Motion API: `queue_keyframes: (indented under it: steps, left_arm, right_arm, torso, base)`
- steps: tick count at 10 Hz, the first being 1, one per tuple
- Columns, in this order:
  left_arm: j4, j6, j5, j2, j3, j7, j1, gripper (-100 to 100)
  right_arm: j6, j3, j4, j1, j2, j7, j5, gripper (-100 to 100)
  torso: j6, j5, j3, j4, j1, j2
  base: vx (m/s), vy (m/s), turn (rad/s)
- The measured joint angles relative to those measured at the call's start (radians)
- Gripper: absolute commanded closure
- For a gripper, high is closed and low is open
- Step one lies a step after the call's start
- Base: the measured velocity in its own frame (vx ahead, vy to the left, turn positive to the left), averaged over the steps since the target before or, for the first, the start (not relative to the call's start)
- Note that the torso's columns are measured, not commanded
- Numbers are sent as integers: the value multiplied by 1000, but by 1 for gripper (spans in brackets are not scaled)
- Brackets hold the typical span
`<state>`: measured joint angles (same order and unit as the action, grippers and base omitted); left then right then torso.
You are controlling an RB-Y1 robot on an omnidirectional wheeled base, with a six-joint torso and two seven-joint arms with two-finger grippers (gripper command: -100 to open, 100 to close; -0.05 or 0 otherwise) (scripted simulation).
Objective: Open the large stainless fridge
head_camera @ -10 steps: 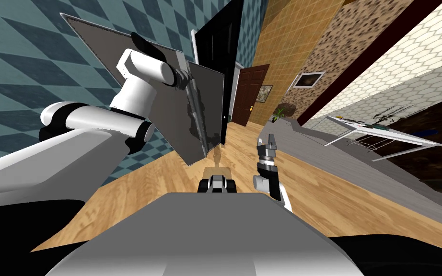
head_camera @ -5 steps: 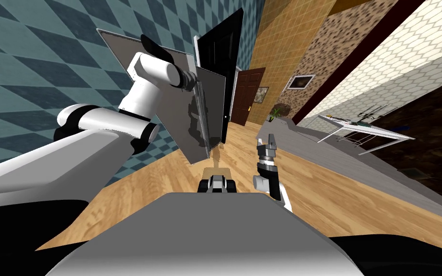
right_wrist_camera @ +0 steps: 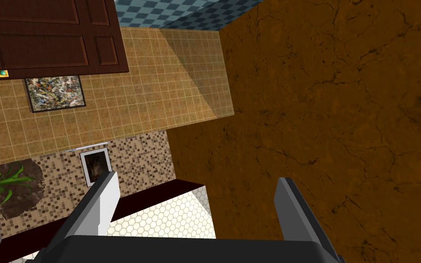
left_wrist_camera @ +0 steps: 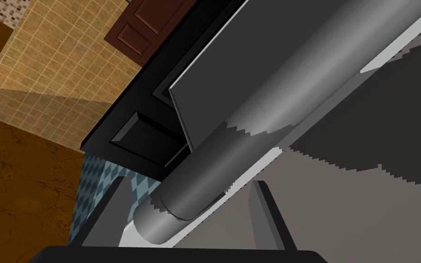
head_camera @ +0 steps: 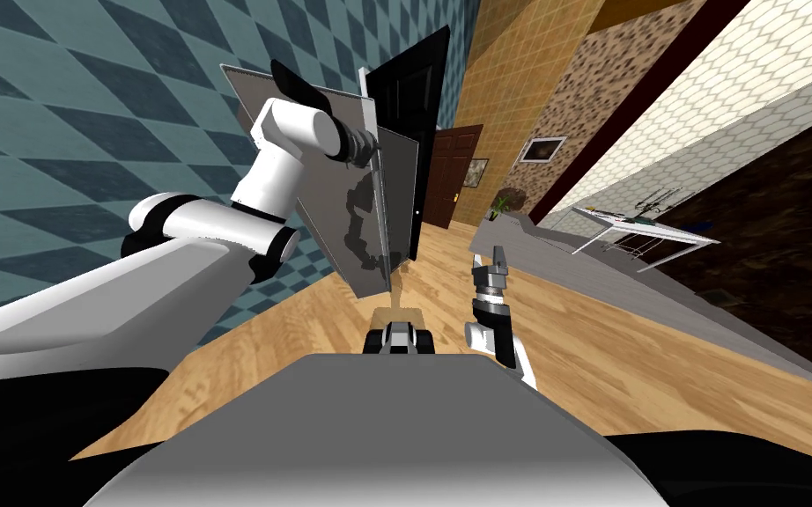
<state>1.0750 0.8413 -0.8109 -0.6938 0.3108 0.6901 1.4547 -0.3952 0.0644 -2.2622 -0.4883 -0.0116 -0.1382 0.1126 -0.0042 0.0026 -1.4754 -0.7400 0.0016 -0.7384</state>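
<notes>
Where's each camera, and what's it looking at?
Head view: on the head, looking down at the fridge door; left gripper and right gripper show.
Left wrist view: on the left hand, facing the handle between its fingers.
Right wrist view: on the right hand, facing walls past open fingers.
Head and left wrist both see the fridge door.

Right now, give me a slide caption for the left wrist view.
Left claw straddling the end of the grey bar handle on the fridge door.
</notes>
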Motion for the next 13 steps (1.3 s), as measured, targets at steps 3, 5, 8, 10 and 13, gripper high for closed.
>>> queue_keyframes:
  steps: [3,5,8,10,13]
  left_arm:
    - [49,8,-54,14,3,13,-5,100]
    - [70,12,-70,28,10,14,-6,100]
    - [97,17,-129,53,17,39,-3,100]
    - [148,21,-162,68,21,38,-5,100]
    - [178,19,-235,96,26,70,-3,-100]
  right_arm:
    - [0,0,0,0,0,0,0,0]
    - [0,0,0,0,0,0,0,0]
    - [0,0,0,0,0,0,0,0]
    - [0,0,0,0,0,0,0,0]
    - [0,0,0,0,0,0,0,0]
  torso:
    - [5,-1,1,1,2,-3]
    - [7,-3,0,1,-1,0]
    - [4,-1,-2,1,1,3]
    - [3,0,1,1,2,-2]
    - [3,0,1,2,3,-1]
  base:
    - [-100,148,-58]
    - [-78,188,-65]
    - [-43,231,-66]
    - [-106,212,-70]
    - [-65,213,-28]
